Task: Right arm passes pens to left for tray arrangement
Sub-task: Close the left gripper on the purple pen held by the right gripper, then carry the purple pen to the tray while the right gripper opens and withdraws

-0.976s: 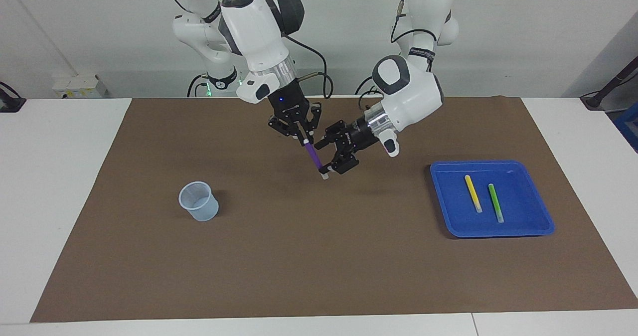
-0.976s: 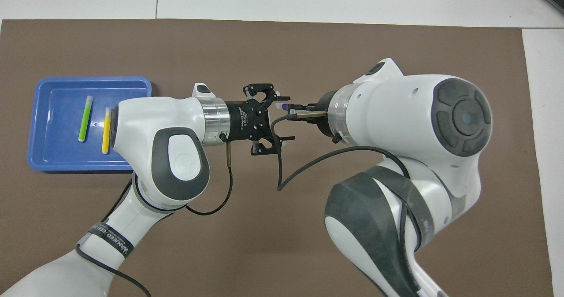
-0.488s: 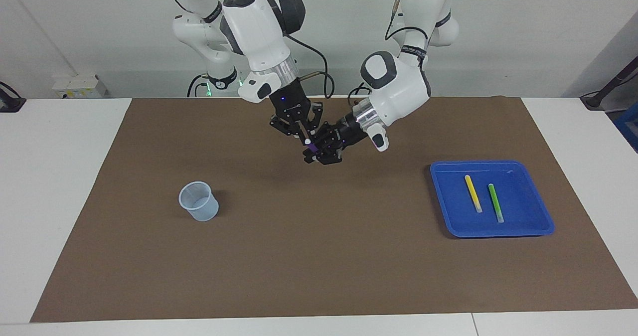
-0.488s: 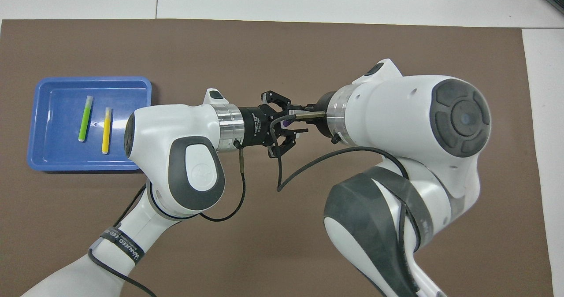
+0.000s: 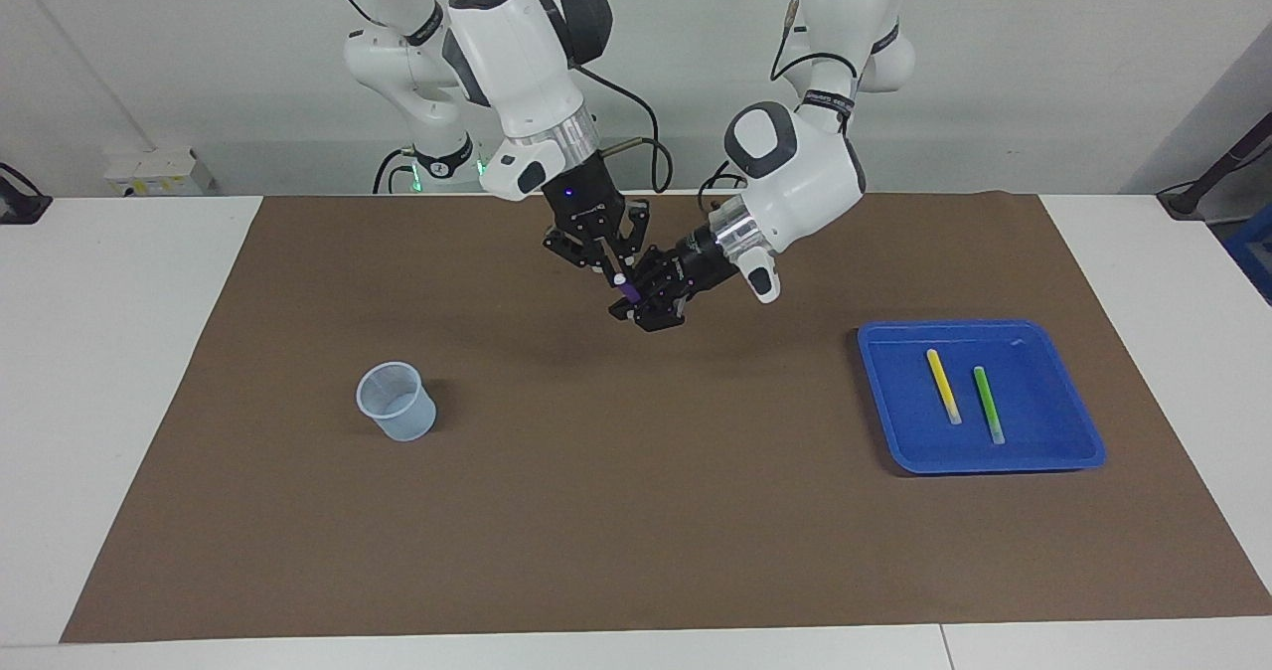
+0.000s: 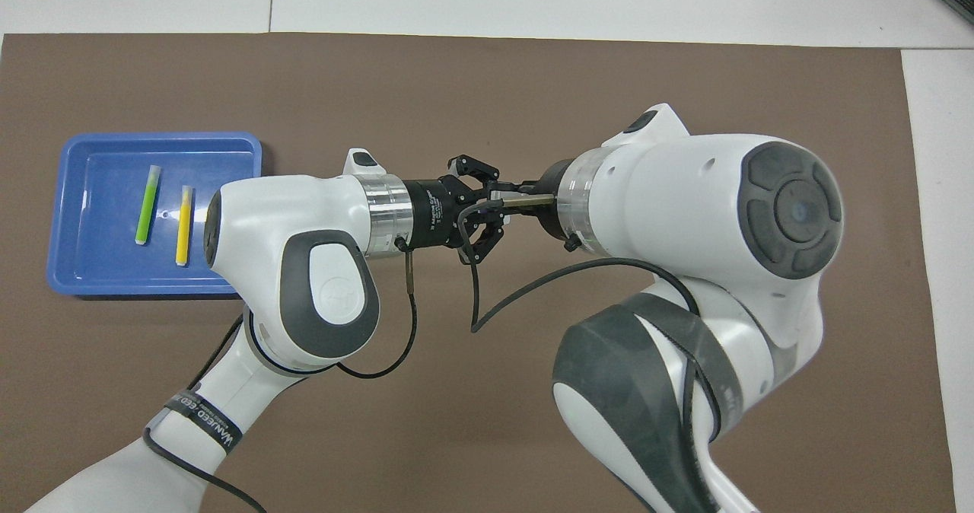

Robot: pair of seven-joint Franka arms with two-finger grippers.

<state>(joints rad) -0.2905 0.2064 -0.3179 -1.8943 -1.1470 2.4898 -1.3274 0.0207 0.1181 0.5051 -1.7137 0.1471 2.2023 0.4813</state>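
The purple pen (image 5: pixel 625 294) hangs in the air over the middle of the brown mat, slanted, with only a short stretch showing. My right gripper (image 5: pixel 614 274) is shut on its upper whitish end. From the side, my left gripper (image 5: pixel 637 305) is shut on the pen's lower part, just beneath the right one. In the overhead view the left gripper (image 6: pixel 482 214) meets the right wrist, which hides the pen. The yellow pen (image 5: pixel 943 386) and the green pen (image 5: pixel 988 404) lie side by side in the blue tray (image 5: pixel 878 392).
A small clear plastic cup (image 5: pixel 396 402) stands upright on the mat toward the right arm's end of the table. The tray (image 6: pixel 55 216) sits toward the left arm's end, with the green pen (image 6: pixel 148 205) and the yellow pen (image 6: pixel 183 224) inside. White tabletop borders the mat.
My left gripper moved in from beside the pen's lower end and shut on the purple pen just under the right gripper. The right gripper kept its hold.
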